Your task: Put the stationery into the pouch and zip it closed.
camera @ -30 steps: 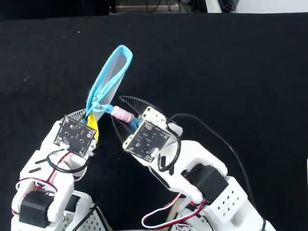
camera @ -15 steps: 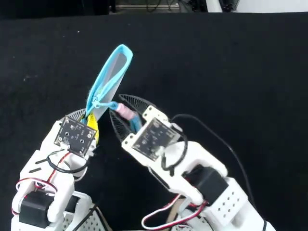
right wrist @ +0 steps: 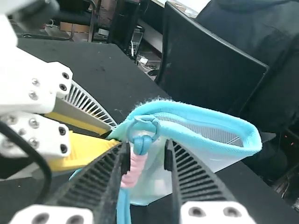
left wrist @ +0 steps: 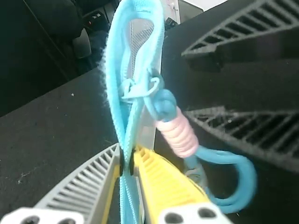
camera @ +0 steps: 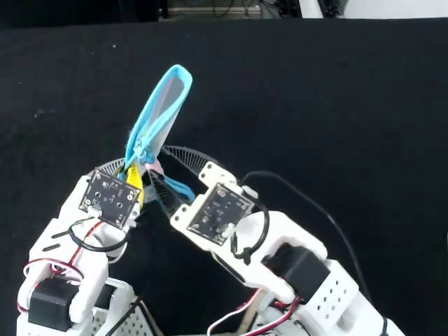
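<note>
Here, blue-trimmed mesh pouch (camera: 159, 105), left claw (left wrist: 127, 163) clamped on its edge — right claw (right wrist: 147, 151) parted around ribbed pink pull (left wrist: 177, 133)

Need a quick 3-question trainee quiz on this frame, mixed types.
1. True or false: the left gripper is clamped on the edge of the pouch.
2. The pink zipper pull sits: A) pinched in the left gripper B) between the fingers of the right gripper C) inside the pouch.
3. Fill in: the pouch's trim is ___.
Key: 1 true; 2 B; 3 blue.
</note>
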